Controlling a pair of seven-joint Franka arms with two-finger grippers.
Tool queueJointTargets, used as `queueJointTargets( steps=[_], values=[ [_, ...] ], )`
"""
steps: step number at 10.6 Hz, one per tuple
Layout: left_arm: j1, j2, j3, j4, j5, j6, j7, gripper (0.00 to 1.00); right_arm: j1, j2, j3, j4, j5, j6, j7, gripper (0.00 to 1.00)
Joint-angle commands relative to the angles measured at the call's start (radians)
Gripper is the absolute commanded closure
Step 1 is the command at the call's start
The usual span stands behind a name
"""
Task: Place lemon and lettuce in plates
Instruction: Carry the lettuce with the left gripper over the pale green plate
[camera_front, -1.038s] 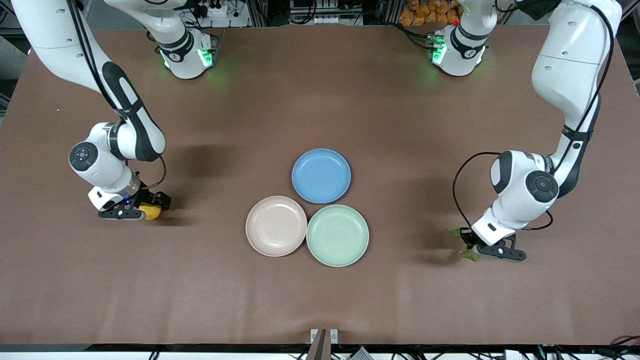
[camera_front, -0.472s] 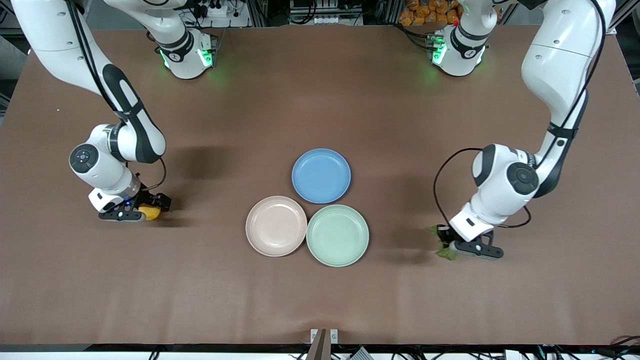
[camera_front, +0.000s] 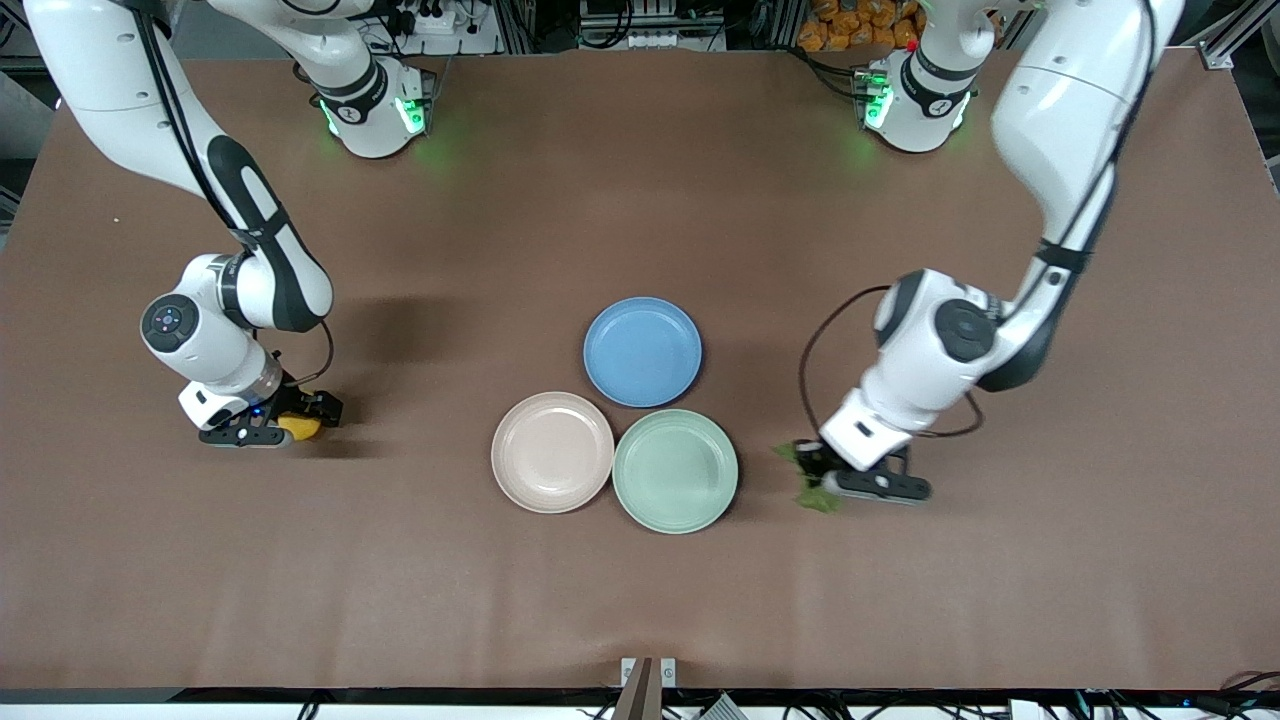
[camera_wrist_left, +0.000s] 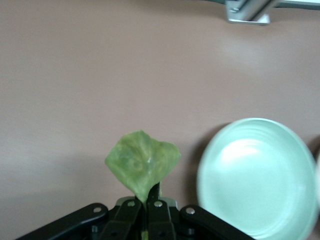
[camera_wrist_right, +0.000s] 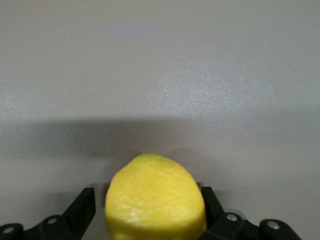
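My left gripper (camera_front: 815, 472) is shut on the light green lettuce (camera_front: 818, 497) and holds it low over the bare table, beside the mint green plate (camera_front: 675, 470) on the side toward the left arm's end. In the left wrist view the lettuce (camera_wrist_left: 142, 162) hangs from the closed fingertips, with the mint plate (camera_wrist_left: 257, 177) close by. My right gripper (camera_front: 293, 422) is open around the yellow lemon (camera_front: 301, 428) low at the table toward the right arm's end. In the right wrist view the lemon (camera_wrist_right: 155, 197) fills the gap between the fingers (camera_wrist_right: 86, 206). The pink-beige plate (camera_front: 552, 452) touches the mint one.
A blue plate (camera_front: 642, 351) lies just farther from the camera than the two task plates, touching both. All three plates hold nothing. Brown table cover lies all around. A metal bracket (camera_front: 648, 672) sits at the table's near edge.
My left arm has carried the lettuce across the table toward the mint plate. My right gripper has stayed almost in place with the lemon.
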Motion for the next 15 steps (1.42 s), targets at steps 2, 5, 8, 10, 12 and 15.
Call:
queueJointTargets(
  steps=[2, 5, 8, 10, 12, 15],
  values=[
    [-0.137, 0.085, 0.016, 0.125, 0.007, -0.001, -0.228, 1.0, -0.012, 0.02, 0.008, 0.026, 0.014, 0.006, -0.091, 0.35],
    [-0.252, 0.172, 0.091, 0.199, 0.006, 0.046, -0.256, 1.0, -0.009, 0.018, 0.006, 0.043, 0.014, -0.009, -0.089, 0.56],
    [-0.362, 0.26, 0.192, 0.237, 0.001, 0.097, -0.259, 1.0, 0.0, 0.001, 0.008, 0.137, 0.016, -0.2, -0.085, 0.56],
    [-0.369, 0.271, 0.195, 0.237, 0.0, 0.097, -0.276, 1.0, 0.017, -0.017, 0.008, 0.161, 0.017, -0.265, -0.072, 0.56],
    [-0.369, 0.268, 0.197, 0.231, 0.003, 0.097, -0.34, 0.01, 0.067, -0.032, 0.008, 0.162, 0.021, -0.265, 0.025, 0.56],
    [-0.369, 0.247, 0.197, 0.231, 0.006, 0.088, -0.365, 0.0, 0.149, -0.032, 0.011, 0.181, 0.025, -0.268, 0.168, 0.56]
  ],
)
